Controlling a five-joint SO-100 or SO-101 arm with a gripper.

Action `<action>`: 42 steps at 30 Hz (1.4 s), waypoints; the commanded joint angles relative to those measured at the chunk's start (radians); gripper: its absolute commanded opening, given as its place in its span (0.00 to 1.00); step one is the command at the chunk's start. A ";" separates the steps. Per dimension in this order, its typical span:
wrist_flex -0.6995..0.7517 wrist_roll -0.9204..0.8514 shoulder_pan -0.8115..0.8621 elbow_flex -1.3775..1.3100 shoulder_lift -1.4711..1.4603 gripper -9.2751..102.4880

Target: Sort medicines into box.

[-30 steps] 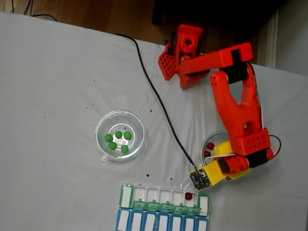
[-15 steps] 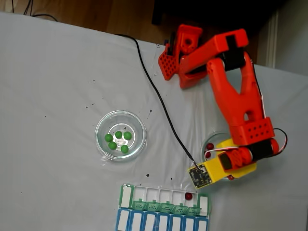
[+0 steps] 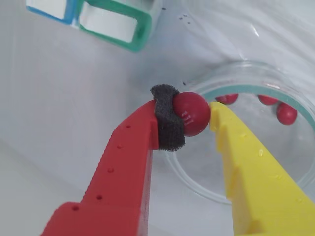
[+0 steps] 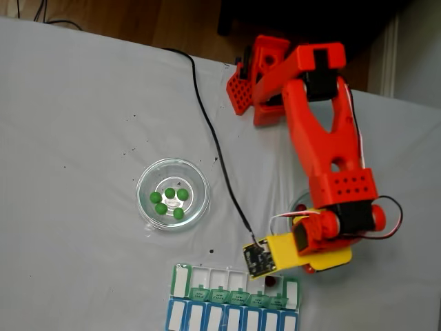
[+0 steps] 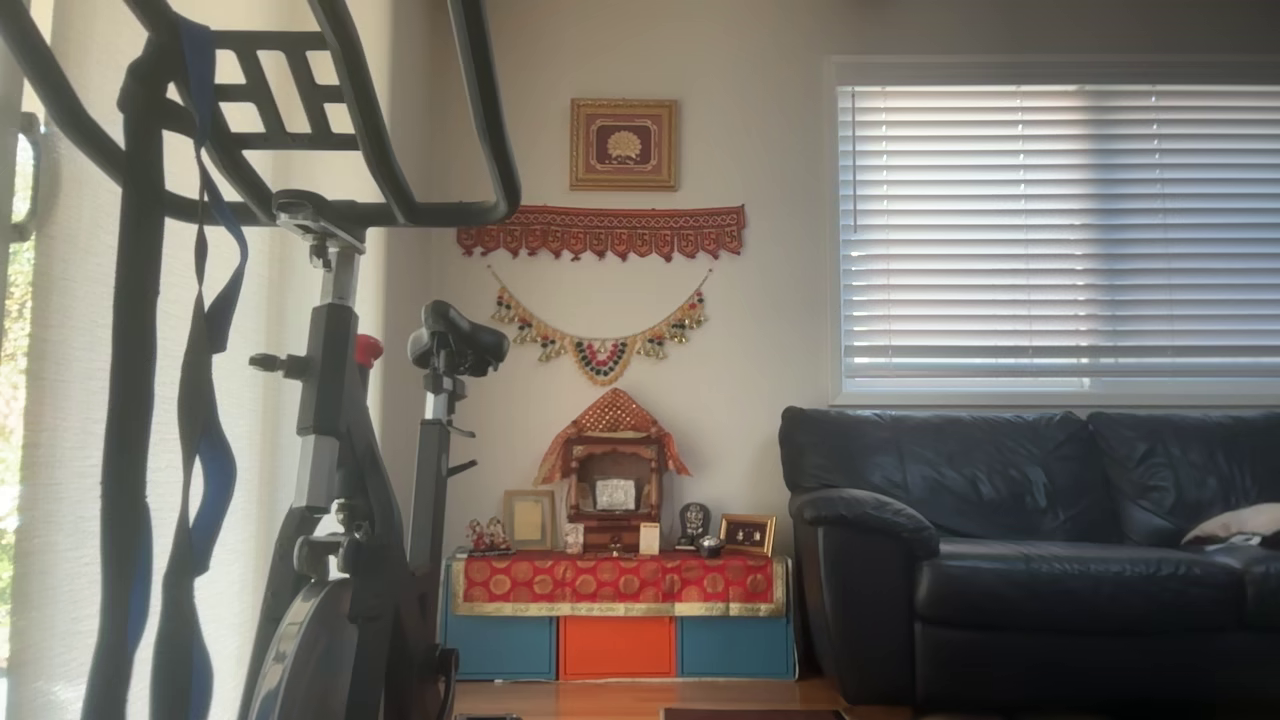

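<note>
In the wrist view, going from left to right, the red finger [image 3: 118,172] with its dark foam pad [image 3: 167,120] comes first, then a dark red ball [image 3: 191,113] pinched against it, then the yellow finger [image 3: 248,172] touching the ball's other side. The gripper [image 3: 189,115] is closed on this one ball, held across its middle just above the near rim of a clear glass dish [image 3: 197,189]. Three more red balls [image 3: 286,113] lie beyond the fingertips, on the far side of that dish.

The ball looks light, hard and glossy, so I judge it apt to squirt out of a grip that sits off centre. The foam pad gives some friction; the bare yellow plastic gives little. A hold square across the widest part, as here, seems the safest, with a gentle squeeze only.

The pill box [image 3: 114,23] with its green lids lies ahead and to the left of the fingertips. In the fixed view it sits just below the gripper [image 4: 275,276], and five green balls [image 4: 169,202] rest in a second dish [image 4: 142,181] well off to the left.
</note>
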 commanded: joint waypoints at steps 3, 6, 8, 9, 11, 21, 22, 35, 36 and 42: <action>0.002 -0.028 0.075 -0.172 -0.037 0.10; 0.006 -0.038 0.107 -0.225 -0.098 0.10; 0.029 -0.040 0.129 -0.285 -0.152 0.10; 0.037 -0.040 0.138 -0.313 -0.173 0.10; 0.057 -0.041 0.164 -0.376 -0.224 0.10; 0.110 -0.048 0.227 -0.549 -0.367 0.10; 0.110 -0.044 0.227 -0.549 -0.367 0.10; 0.121 -0.058 0.179 -0.517 -0.367 0.10; 0.117 -0.060 0.178 -0.514 -0.373 0.10; 0.091 -0.066 0.172 -0.514 -0.400 0.10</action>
